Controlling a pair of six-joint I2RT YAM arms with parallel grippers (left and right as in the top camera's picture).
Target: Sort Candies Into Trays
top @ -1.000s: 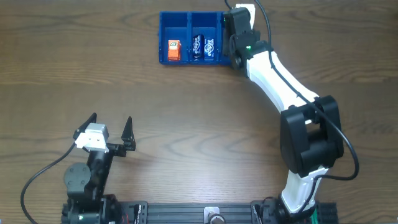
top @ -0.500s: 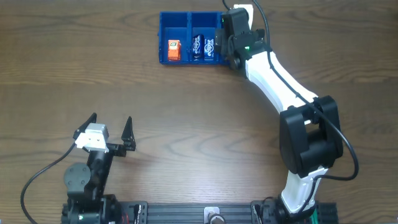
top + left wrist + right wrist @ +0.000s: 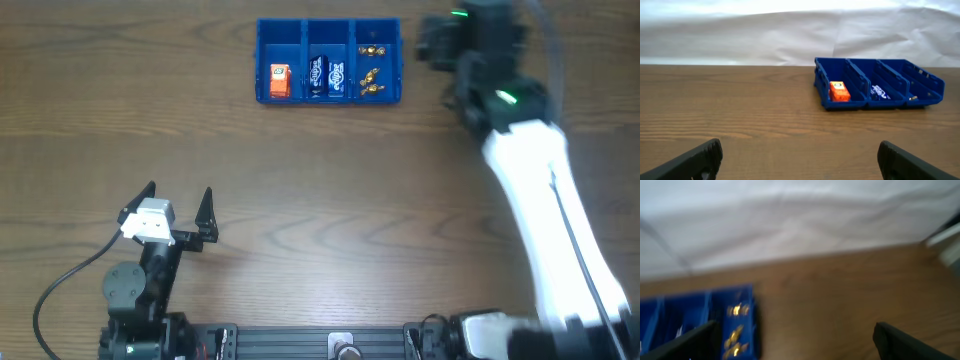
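Note:
A blue tray (image 3: pixel 330 100) with three compartments stands at the far middle of the table. An orange candy (image 3: pixel 279 80) lies in its left compartment, blue-wrapped candies (image 3: pixel 327 75) in the middle one and small gold candies (image 3: pixel 371 72) in the right one. My right gripper (image 3: pixel 445 40) hangs lifted just right of the tray, open and empty; its wrist view has the gold candies (image 3: pixel 735 330) off to one side. My left gripper (image 3: pixel 180 205) rests open and empty near its base, facing the tray (image 3: pixel 845 104) and the orange candy (image 3: pixel 839 91) from far off.
Bare wooden tabletop stretches between the left gripper and the tray. A white backdrop (image 3: pixel 790 35) rises behind the table's far edge. The right arm's white link (image 3: pixel 545 200) runs down the right side of the table.
The right gripper has left the tray's right compartment and swung up and to the right, with gold candies now lying uncovered there. The left arm has not moved.

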